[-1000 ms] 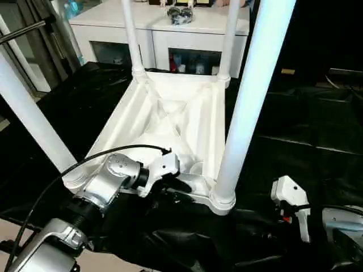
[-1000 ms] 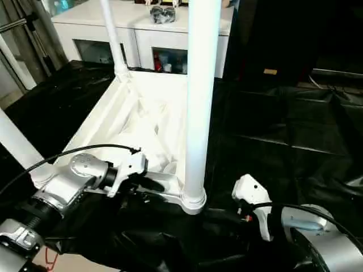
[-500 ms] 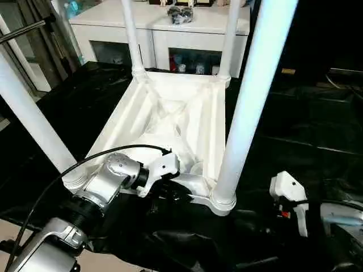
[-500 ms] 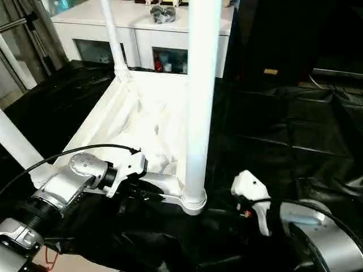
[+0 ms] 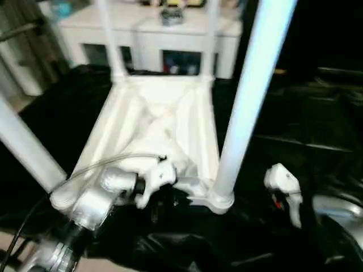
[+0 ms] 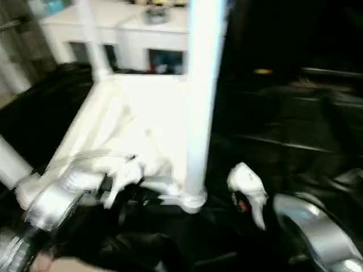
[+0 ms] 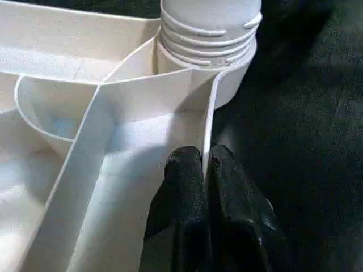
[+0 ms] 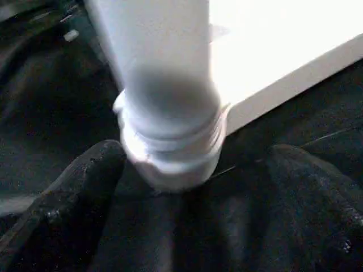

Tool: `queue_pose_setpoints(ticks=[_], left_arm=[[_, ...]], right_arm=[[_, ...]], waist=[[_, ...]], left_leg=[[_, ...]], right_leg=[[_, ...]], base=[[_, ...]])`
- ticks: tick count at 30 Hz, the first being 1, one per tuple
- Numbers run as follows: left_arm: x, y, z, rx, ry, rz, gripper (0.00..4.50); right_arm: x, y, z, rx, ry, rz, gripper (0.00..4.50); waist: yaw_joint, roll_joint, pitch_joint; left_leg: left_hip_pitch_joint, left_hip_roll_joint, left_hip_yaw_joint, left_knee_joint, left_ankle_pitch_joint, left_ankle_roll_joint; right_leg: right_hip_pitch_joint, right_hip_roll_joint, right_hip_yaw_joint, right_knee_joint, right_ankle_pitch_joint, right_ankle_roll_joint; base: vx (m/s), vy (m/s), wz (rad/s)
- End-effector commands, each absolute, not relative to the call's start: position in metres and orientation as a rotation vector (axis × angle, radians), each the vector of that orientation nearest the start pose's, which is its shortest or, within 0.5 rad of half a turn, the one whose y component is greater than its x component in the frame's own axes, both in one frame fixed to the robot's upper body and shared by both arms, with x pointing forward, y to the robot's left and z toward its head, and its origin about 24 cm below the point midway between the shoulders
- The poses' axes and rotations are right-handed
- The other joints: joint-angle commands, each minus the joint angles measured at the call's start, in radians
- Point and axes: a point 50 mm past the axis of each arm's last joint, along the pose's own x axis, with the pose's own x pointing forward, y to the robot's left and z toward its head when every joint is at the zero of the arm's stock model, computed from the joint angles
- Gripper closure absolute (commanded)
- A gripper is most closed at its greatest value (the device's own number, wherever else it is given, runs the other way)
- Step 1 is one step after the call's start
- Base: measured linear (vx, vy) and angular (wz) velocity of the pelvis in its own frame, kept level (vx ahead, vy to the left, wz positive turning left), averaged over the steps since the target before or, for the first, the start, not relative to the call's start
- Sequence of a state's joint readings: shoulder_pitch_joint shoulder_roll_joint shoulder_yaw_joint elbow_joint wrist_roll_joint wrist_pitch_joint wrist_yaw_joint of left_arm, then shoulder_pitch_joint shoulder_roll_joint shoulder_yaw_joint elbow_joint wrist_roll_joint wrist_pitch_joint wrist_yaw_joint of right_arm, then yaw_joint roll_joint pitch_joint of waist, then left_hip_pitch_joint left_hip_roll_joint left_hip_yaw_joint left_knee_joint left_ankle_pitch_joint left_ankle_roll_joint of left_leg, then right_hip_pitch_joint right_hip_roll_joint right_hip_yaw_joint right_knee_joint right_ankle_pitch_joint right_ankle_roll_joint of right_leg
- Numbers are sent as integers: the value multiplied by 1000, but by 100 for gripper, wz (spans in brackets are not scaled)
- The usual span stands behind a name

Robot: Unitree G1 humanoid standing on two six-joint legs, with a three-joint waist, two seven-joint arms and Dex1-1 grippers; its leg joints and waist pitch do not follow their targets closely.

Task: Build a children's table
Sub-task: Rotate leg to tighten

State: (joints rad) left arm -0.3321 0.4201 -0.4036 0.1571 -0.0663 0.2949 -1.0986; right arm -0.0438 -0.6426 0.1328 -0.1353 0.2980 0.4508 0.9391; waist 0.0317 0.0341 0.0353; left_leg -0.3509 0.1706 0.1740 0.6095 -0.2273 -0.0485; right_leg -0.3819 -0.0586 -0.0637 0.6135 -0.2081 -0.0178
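The children's table [image 5: 164, 122] lies upside down on the black drape, its ribbed underside up and four white legs standing in the corner sockets. My left gripper [image 7: 203, 160] is shut on the thin near rim [image 7: 209, 122] of the top, just beside the near right socket [image 7: 207, 34]. The near right leg [image 5: 249, 96] rises from that socket [image 8: 170, 147]. My right gripper [image 8: 193, 170] is open, one black finger [image 8: 85, 187] on each side of the socket's base, not touching it. Its white housing [image 5: 282, 182] sits right of the leg.
A white cabinet [image 5: 170, 34] with glass doors stands behind the work table. The black drape [image 5: 295, 124] lies wrinkled to the right and along the near edge. A black cable [image 5: 108, 164] arches over my left forearm.
My left gripper's fingers have closed onto the table top's near rim. The head views have shifted and blurred with a camera move. The right gripper stays open by the near right leg.
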Motion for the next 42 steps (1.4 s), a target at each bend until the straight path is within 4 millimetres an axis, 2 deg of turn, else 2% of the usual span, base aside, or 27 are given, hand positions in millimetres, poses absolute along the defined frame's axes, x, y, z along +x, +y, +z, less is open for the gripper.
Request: queue_pose_setpoints(ticks=[1,3,4,7,8,9,10,11,12,13,19,20,21,24,29,35,36,37,39,40,42], left_arm=[[259,118,24,264,493,-1226,448],[259,111,25,241,443,-1188,448],[258,109,24,239,439,-1184,448],[250,106,23,246,469,-1186,448],[250,106,23,246,469,-1186,448],[247,105,26,241,465,-1169,448],[247,105,26,241,465,-1169,448],[248,105,26,256,464,-1166,448],[248,105,26,263,465,-1163,448],[250,106,27,270,461,-1170,448],[251,104,29,281,457,-1207,448],[251,104,29,282,459,-1208,450],[250,104,29,285,467,-1214,450],[249,107,27,305,513,-1255,450],[251,113,26,328,574,-1292,450],[258,118,29,347,608,-1301,450],[260,119,30,358,602,-1289,450],[263,119,31,366,597,-1268,450],[266,119,33,341,591,-1253,450],[267,119,33,340,584,-1247,405],[269,120,34,343,591,-1227,393]], right_arm=[[238,-187,55,-204,452,992,0],[243,-180,54,-173,432,972,0],[244,-178,54,-160,430,969,0],[246,-171,51,-155,432,1013,0],[246,-171,51,-155,432,1013,0],[248,-169,48,-170,438,1028,0],[248,-169,48,-170,438,1028,0],[252,-167,47,-201,435,1034,0],[254,-166,47,-211,432,1036,0],[259,-164,48,-231,417,1028,0],[276,-164,49,-250,397,941,0],[276,-164,50,-247,397,945,19],[276,-163,50,-243,397,953,30],[275,-162,48,-237,404,983,40],[276,-160,45,-241,410,995,77],[278,-156,45,-227,400,1003,113],[278,-156,45,-226,400,1003,139],[279,-156,45,-226,399,1003,146],[279,-156,45,-226,399,1003,149],[279,-156,45,-225,399,1003,158],[279,-156,44,-225,397,1002,170]], waist=[[10,-26,-39],[7,-25,-37],[9,-29,-39],[14,-27,-39],[13,-26,-40],[15,-34,-43],[15,-31,-42],[14,-41,-42],[14,-36,-40],[13,-35,-38],[14,-36,-39],[14,-36,-39],[14,-40,-38],[14,-38,-39],[12,-37,-39],[12,-35,-37],[13,-35,-37],[13,-34,-37],[14,-34,-36],[14,-34,-36],[15,-33,-36]], left_leg=[[-11,63,-27,-75,-105,78],[-11,60,-25,-75,-112,78],[-9,60,-25,-74,-111,77],[-8,61,-25,-76,-104,79],[-10,64,-27,-77,-94,80],[-9,64,-25,-74,-82,84],[-9,65,-26,-75,-74,85],[-9,64,-23,-74,-72,91],[-9,62,-24,-76,-79,89],[-7,62,-23,-76,-93,84],[-6,60,-22,-76,-90,71],[-7,61,-23,-77,-94,71],[-7,61,-23,-77,-98,72],[-6,61,-23,-77,-94,72],[-5,62,-22,-77,-88,73],[-3,61,-22,-78,-111,58],[-3,61,-23,-79,-112,56],[-2,62,-23,-79,-115,54],[-3,62,-23,-80,-121,51],[-3,61,-23,-80,-123,51],[-2,61,-23,-80,-132,49]], right_leg=[[45,-97,54,-84,-266,-196],[42,-92,53,-89,-274,-194],[42,-92,53,-88,-270,-193],[42,-92,56,-86,-256,-185],[43,-94,55,-80,-227,-195],[45,-95,57,-76,-204,-200],[43,-94,56,-75,-192,-206],[42,-92,55,-77,-182,-209],[42,-92,54,-77,-191,-213],[39,-92,55,-80,-205,-212],[42,-91,57,-77,-181,-215],[44,-93,57,-76,-185,-213],[44,-93,57,-76,-193,-210],[43,-92,57,-75,-190,-208],[44,-92,58,-73,-158,-226],[42,-93,58,-78,-212,-216],[43,-92,58,-79,-219,-213],[42,-93,58,-79,-220,-214],[42,-93,58,-80,-228,-213],[42,-93,57,-80,-233,-212],[41,-93,58,-82,-250,-208]], base=[[0,0,0],[0,0,0],[0,0,0],[0,0,0],[0,0,0],[0,0,0],[0,0,0],[0,0,0],[0,0,0],[0,0,0],[0,0,0],[0,0,0],[0,0,0],[0,0,0],[0,0,0],[0,0,0],[0,0,0],[0,0,0],[0,0,0],[0,0,0],[0,0,0]])
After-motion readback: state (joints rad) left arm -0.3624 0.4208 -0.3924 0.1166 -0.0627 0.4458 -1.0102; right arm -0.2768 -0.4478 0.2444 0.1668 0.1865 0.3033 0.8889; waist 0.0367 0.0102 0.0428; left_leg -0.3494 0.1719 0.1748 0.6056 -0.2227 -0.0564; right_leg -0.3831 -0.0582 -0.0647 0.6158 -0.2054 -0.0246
